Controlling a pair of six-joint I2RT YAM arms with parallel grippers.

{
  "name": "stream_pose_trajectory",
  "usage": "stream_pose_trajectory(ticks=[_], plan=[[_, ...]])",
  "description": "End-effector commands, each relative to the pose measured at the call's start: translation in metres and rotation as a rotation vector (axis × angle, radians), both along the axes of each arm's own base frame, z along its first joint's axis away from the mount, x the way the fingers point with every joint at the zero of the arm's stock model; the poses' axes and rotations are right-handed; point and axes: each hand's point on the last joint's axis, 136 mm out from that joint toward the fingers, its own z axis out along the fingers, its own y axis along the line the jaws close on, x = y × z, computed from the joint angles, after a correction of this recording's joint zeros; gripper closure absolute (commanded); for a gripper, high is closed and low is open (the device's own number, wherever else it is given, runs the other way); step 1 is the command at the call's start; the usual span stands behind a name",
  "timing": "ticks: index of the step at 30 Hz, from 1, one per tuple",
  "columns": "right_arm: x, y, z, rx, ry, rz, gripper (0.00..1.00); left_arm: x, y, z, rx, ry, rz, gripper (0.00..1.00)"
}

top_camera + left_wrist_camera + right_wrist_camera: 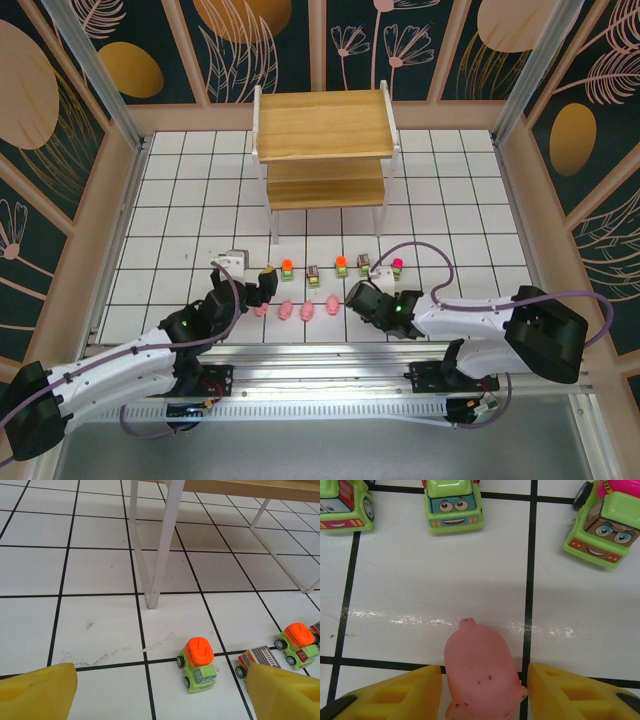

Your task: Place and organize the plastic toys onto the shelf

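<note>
Right wrist: right end effector (484, 692) straddles pink pig (481, 665) on tabletop (420, 590), well short of shelf (322, 140); pinching or not, can't tell. Left end effector (160, 692) spread, empty. Pig prob. light, smooth, slippery; grip mid-body flanks.

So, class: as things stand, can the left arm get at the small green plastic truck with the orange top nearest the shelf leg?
Probably yes. The left gripper is open, and the green orange-topped truck stands just ahead of it with nothing between them. A neighbouring truck sits close beside it, so the approach looks tight.
</note>
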Motion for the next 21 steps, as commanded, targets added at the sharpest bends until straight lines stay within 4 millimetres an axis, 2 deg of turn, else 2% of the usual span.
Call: stream_pose_trajectory(ticks=[1, 21], plan=[[0.0059, 0.0077, 0.0072, 0.013, -0.019, 0.012, 0.51, -0.0020, 0.0009, -0.0044, -0.002, 0.006, 0.001, 0.12], [0.0007, 0.0099, 0.0015, 0.001, 0.017, 0.050, 0.56, -0.0010, -0.0007, -0.0060, 0.007, 0.011, -0.002, 0.12]])
